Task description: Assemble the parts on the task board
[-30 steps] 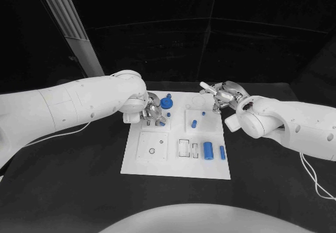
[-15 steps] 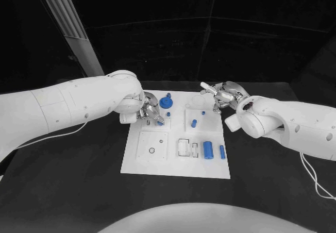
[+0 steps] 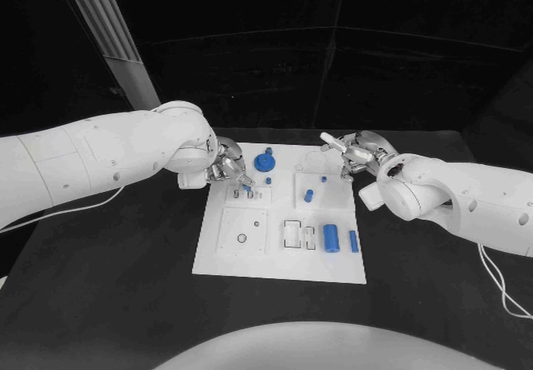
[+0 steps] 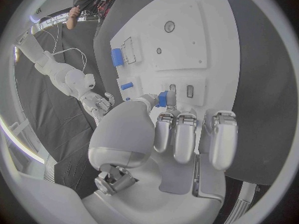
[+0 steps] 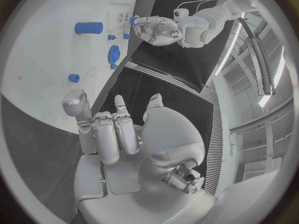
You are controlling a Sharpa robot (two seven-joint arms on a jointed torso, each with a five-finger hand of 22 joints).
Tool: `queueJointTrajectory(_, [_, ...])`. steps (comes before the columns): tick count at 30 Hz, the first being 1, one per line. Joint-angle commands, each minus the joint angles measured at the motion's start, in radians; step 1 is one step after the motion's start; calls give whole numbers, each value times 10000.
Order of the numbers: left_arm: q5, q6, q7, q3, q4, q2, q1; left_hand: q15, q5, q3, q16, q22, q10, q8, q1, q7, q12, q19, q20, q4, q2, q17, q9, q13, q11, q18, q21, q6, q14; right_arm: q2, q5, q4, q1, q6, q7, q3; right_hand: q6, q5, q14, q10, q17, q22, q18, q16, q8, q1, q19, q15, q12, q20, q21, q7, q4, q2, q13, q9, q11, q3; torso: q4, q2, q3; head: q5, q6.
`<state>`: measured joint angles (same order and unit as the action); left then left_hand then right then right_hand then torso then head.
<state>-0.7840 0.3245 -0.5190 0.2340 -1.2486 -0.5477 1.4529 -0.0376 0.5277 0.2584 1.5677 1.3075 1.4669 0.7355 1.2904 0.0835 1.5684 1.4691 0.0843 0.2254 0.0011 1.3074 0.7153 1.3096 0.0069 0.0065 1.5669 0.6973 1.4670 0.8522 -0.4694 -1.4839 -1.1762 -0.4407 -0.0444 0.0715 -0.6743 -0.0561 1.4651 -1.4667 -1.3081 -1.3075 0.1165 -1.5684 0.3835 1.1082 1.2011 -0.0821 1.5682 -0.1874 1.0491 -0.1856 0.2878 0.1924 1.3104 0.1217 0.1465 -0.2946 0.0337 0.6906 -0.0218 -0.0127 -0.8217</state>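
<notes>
The white task board [image 3: 278, 266] lies mid-table. My left hand [image 3: 228, 171] hovers over the board's far left part and pinches a small blue part [image 4: 163, 98] between thumb and finger, just above two small slots [image 4: 181, 89]. My right hand [image 3: 353, 154] hangs over the board's far right corner with its fingers curled in and nothing in them; it is also in its own wrist view [image 5: 121, 132]. On the board rest a round blue gear [image 3: 264, 163], a short blue piece [image 3: 308, 196], a blue cylinder [image 3: 330, 237] and a thin blue pin [image 3: 353, 242].
A small blue peg [image 3: 268, 149] stands near the board's far edge, and another [image 3: 323, 179] sits near the right hand. Black table [image 3: 111, 293] surrounds the board. A pale ribbed column [image 3: 117, 54] rises at the back left. A white cable [image 3: 500, 285] trails from the right arm.
My left hand has drawn back a little toward the board's far left edge, still pinching the small blue part. The right hand has stayed where it was.
</notes>
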Motion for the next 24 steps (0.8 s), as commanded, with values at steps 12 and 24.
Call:
queueJointTrajectory(12, [-45,363,-224,-1,-26,-61,68,-91,-132,-54,31,2633,1039,-34,-83,-244,24,1017,-93,-17,-147,2634,55,2612,-61,-65,39,383,1038,-37,-36,40,-2,-65,-27,-3,86,2,1057,-1041,-2627,-780,34,-24,67,113,33,38,26,16,-59,-295,-5,20,2604,18,-51,-60,-14,13,5,106,-31])
queueJointTrajectory(24, [-45,146,-610,0,82,127,34,-142,-9,127,31,2633,1039,-140,158,-290,24,1017,-139,-209,-169,2634,144,2612,-108,-65,39,368,1038,-53,-36,56,0,-68,-42,-3,86,2,1057,-1041,-2627,-780,34,-24,67,113,33,38,26,16,-59,-295,-5,20,2604,18,-51,-60,-19,16,0,133,-66])
